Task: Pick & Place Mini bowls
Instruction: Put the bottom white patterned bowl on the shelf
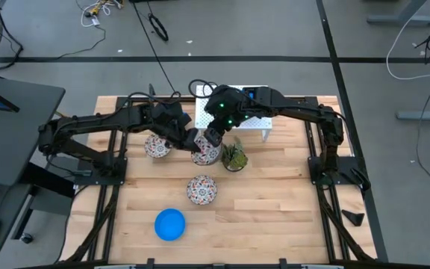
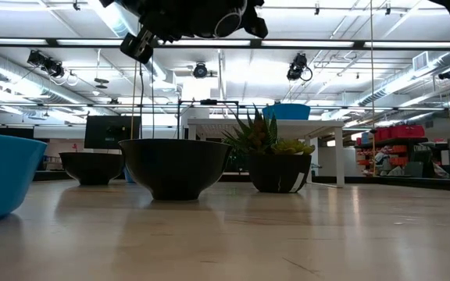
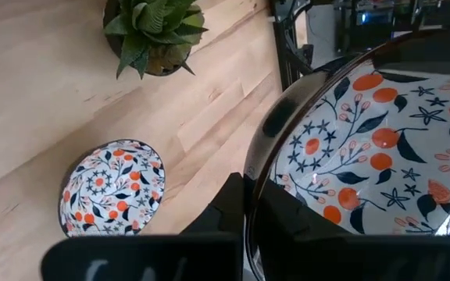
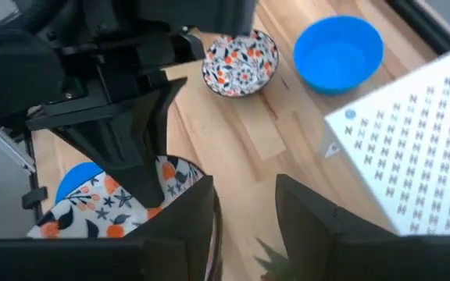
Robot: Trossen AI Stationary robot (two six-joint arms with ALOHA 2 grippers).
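Note:
My left gripper [image 1: 195,142] is shut on a white mini bowl with a red-and-dark floral pattern [image 3: 381,140] above the table's far middle. My right gripper [image 1: 213,137] hovers open at the same bowl's rim [image 4: 203,187]. Wood shows between its fingers, and I cannot tell whether it touches the bowl. Two more patterned bowls [image 1: 157,146] [image 1: 201,189] and a blue bowl [image 1: 170,224] rest on their bases on the table. Another blue bowl [image 2: 291,111] sits on the white stand. A blue patch [image 4: 76,179] shows beside the held bowl. My left gripper holds the patterned bowl by its rim [image 3: 250,183], one finger inside the bowl [image 4: 143,176] and one outside [image 3: 221,215]. The fingers come slanting down from the table's left. The bowl is lifted clear of the table, its inside facing up.
A small potted green plant [image 1: 234,155] stands just right of the held bowl. A white perforated stand [image 1: 237,118] is at the far edge behind both grippers. Bare wood lies at the table's near right.

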